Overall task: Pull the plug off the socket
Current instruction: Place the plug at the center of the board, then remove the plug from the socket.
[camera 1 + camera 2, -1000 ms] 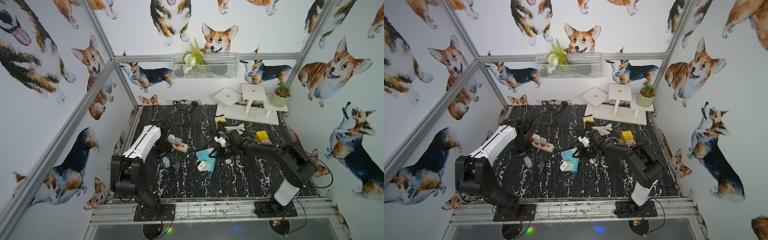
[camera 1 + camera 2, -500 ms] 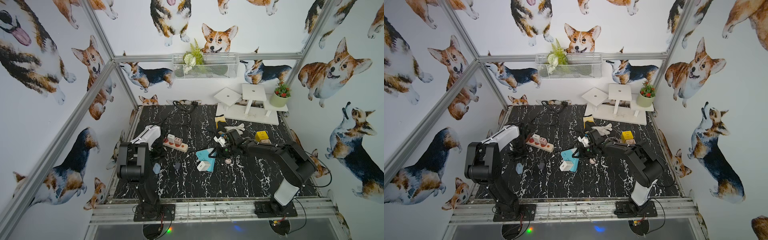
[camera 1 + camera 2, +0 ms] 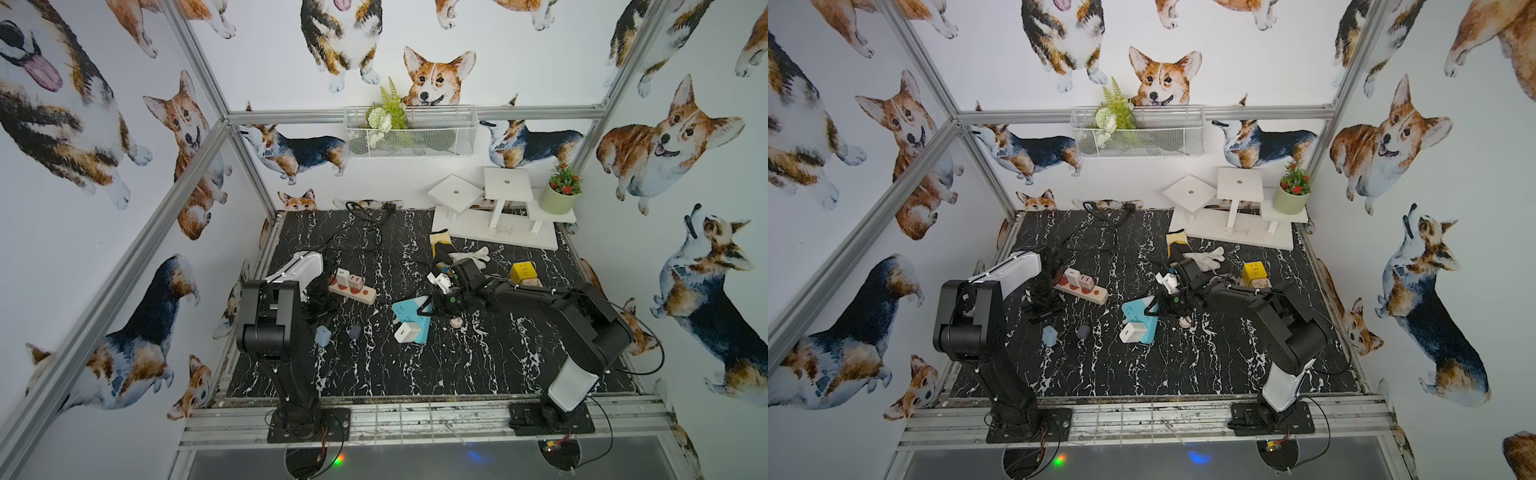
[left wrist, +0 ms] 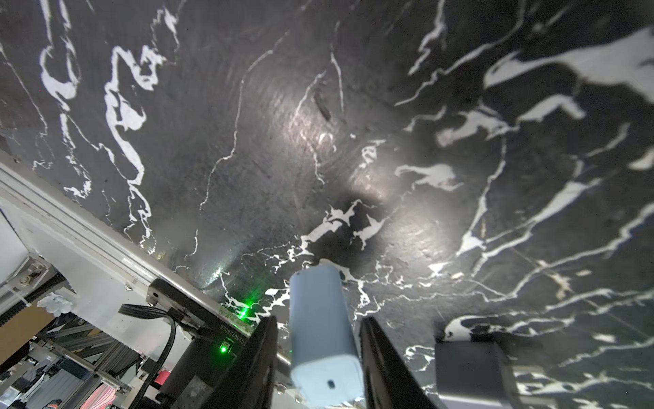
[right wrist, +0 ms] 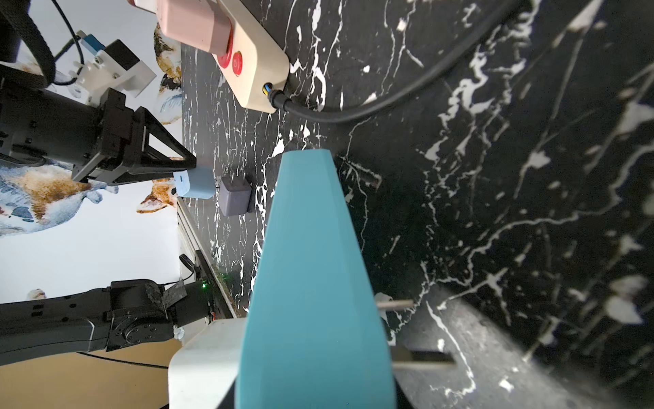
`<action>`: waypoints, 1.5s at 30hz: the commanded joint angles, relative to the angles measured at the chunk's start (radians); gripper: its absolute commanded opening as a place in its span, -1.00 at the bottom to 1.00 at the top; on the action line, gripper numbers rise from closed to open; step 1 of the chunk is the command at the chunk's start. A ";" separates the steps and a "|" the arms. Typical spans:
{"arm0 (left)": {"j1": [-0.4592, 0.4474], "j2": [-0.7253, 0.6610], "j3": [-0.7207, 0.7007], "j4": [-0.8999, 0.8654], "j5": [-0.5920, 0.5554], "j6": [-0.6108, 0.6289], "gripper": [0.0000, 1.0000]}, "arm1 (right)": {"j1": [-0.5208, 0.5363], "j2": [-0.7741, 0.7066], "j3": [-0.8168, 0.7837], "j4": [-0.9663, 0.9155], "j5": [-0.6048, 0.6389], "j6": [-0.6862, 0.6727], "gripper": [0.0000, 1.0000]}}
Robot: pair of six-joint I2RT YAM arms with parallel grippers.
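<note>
Black marble counter (image 3: 415, 374); left arm folded over its near-left, right arm reaching to the centre. The right pincer (image 3: 428, 308) is clamped narrow on the far end of the teal socket strip (image 3: 405, 311) at mid-counter. The white plug (image 3: 407, 332) sits in the strip's near end, and I take these two as the task's pair. A beige strip (image 3: 361, 294) lies left and farther back, with a pink plug (image 3: 355, 281) in it. On the left pincer (image 4: 318, 320) the jaws are slightly parted either side of the blue plug (image 3: 322, 335), with a sliver of gap showing, so it is not gripping. That plug stands near-left, just beside the grey plug (image 3: 354, 331); both are free of any socket. My read: this is the let-go of a loose plug. I'd widen fully and lift straight off without brushing either plug. Then I'd take the white plug by its flat sides and pull along its pins while the right holds the strip firm. Writing: the red switch (image 5: 236, 63) on the beige strip bears a white power mark. A printed code (image 4: 235, 331) on the black bracket at the counter's edge is upside down and too small to trust. No brand legible.
</note>
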 commanded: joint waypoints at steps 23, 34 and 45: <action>-0.335 -0.379 -0.075 0.463 0.538 0.363 0.12 | -0.001 0.038 0.018 -0.144 0.084 0.077 -1.00; -0.415 -0.565 -0.267 0.658 0.682 0.968 0.29 | -0.001 0.060 0.049 -0.165 0.057 0.064 -1.00; -0.447 -0.488 -0.347 0.687 0.743 1.221 0.28 | -0.001 0.080 0.094 -0.221 0.042 0.039 -1.00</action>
